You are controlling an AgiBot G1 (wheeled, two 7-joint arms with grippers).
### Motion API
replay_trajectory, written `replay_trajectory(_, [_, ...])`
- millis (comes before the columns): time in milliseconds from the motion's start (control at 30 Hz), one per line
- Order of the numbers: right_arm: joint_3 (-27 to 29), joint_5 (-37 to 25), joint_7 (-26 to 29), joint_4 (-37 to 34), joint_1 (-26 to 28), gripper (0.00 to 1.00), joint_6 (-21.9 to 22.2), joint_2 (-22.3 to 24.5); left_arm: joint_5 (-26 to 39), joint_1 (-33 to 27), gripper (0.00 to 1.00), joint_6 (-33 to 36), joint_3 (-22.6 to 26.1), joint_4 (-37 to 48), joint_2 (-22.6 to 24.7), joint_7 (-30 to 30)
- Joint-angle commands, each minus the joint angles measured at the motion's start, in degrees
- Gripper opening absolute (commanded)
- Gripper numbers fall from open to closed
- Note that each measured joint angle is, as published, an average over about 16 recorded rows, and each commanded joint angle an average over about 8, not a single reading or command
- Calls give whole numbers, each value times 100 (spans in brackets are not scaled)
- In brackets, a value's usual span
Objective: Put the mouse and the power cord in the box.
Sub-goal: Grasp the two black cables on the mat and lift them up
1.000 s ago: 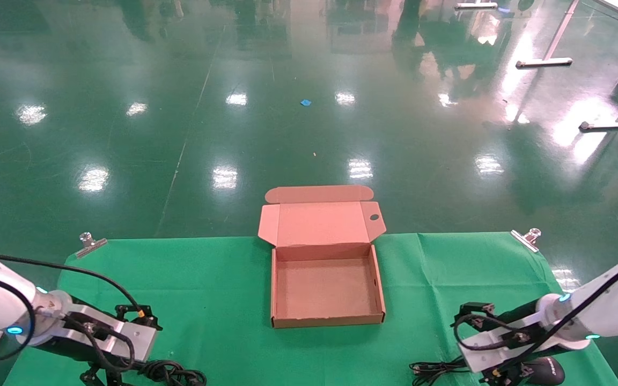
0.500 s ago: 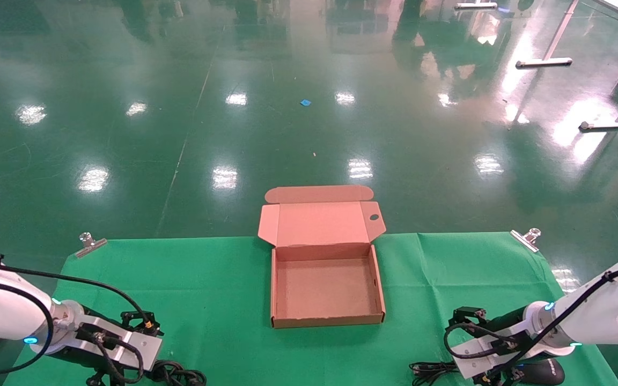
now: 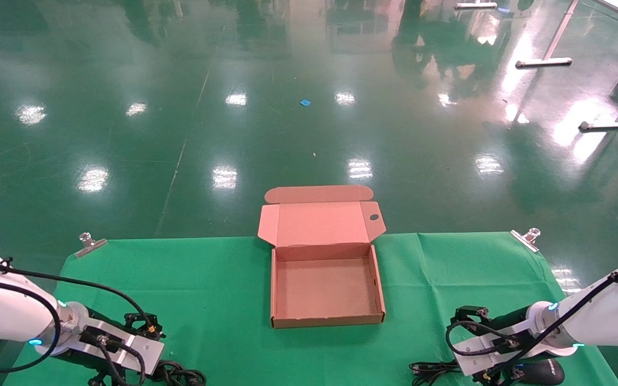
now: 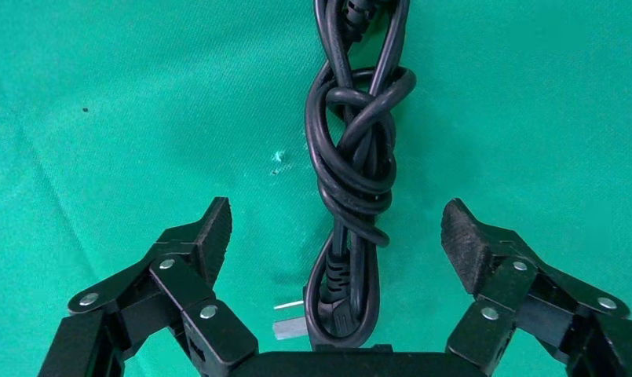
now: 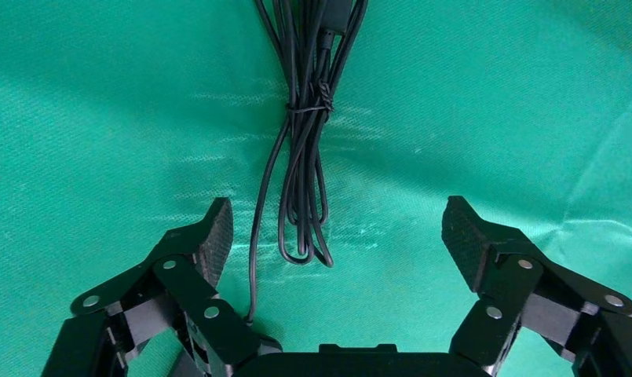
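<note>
The brown cardboard box [image 3: 326, 289] sits open and empty in the middle of the green cloth, its lid standing back. The power cord [image 4: 354, 169] lies knotted in coils on the cloth, plug end toward the palm. My left gripper [image 4: 337, 239] hovers open over it, a finger on each side and not touching. At the near right edge the black mouse [image 3: 544, 371] shows partly beyond my right wrist. Its thin tied cable [image 5: 306, 149] runs between the spread fingers of my open right gripper [image 5: 336, 236]. The right wrist view does not show the mouse body.
Green cloth [image 3: 223, 289] covers the table, clipped at the far corners by metal clamps [image 3: 90, 242] [image 3: 526, 237]. The power cord [image 3: 177, 373] lies at the near left edge and the mouse cable [image 3: 431, 369] at the near right. Shiny green floor lies beyond.
Both arms have sunk lower toward the cloth at the near edge, the left shifting a little right and the right a little left. Box, cord and mouse have not moved.
</note>
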Motion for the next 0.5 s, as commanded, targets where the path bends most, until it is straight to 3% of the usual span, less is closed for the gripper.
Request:
replay_trajectory(33, [4, 6, 0, -13, 0, 0, 7, 0, 8, 0, 0, -7, 5, 5, 6, 9])
replay_trajectory(500, [-3, -4, 1, 29, 1, 0, -16, 5, -13, 1, 0, 16, -8, -20, -14, -20])
